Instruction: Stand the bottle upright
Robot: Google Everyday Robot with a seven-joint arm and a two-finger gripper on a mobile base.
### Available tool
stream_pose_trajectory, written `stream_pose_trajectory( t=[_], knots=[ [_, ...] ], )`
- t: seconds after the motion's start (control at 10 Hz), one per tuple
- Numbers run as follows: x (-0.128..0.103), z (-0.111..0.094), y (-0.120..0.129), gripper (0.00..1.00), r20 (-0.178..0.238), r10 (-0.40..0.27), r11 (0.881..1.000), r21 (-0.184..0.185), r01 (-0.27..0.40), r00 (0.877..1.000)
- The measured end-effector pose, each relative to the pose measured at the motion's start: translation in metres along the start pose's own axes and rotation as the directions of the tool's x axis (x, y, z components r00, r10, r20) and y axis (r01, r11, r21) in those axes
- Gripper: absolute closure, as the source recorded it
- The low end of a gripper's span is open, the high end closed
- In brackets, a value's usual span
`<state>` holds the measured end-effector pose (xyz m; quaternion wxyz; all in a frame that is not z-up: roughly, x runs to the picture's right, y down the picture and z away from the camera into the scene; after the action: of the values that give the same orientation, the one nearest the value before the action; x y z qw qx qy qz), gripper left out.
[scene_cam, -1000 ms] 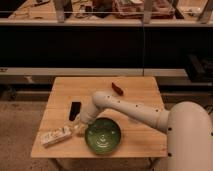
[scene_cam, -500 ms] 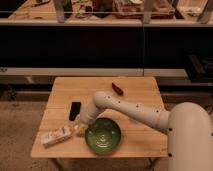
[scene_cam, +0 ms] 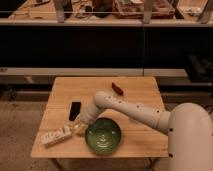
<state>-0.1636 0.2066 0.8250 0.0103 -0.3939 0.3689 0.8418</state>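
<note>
Camera view: wooden bench [scene_cam: 135,100], seen from above and in front. The bottle [scene_cam: 56,136] lies flat on its side near the near-left corner, long axis running left-right, its right end a bit farther back than the left. It is not upright.

The gripper [scene_cam: 80,129] is down at bench level, right at the bottle's right end and just left of the green bowl [scene_cam: 102,136]. The fingers are closed. They are touching or nearly touching that end of the bottle, but I cannot tell whether they actually pinch it. The white arm [scene_cam: 127,107] reaches in from the right, crossing above the far rim of the bowl.

Other items sit well clear of the work: a black slab [scene_cam: 75,110] just beyond the gripper, and a small red-brown item [scene_cam: 117,88] at the far middle of the bench.

Progress: early. The reach looks done, and the closed fingers suggest the grasp is done too. The bottle is not lifted or tipped; its whole length rests on the bench.

Left to do: confirm the hold, raise the gripped end, swing the bottle onto its base, let go. The bowl rim is close on the right, so there is little room on that side. The bench is free to the left and near side.
</note>
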Motion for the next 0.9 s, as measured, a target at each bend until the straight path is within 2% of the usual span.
stream_pose_trajectory(
  t=[0.3,0.6,0.9],
  knots=[
    [0.009,-0.013,0.006,0.98,0.017,-0.030,0.999,-0.023,0.031,0.999],
    [0.027,-0.043,0.017,0.98,0.058,-0.085,0.995,-0.050,0.087,0.995],
    [0.040,-0.064,0.019,0.98,0.089,-0.114,0.991,-0.055,0.119,0.990]
  ],
)
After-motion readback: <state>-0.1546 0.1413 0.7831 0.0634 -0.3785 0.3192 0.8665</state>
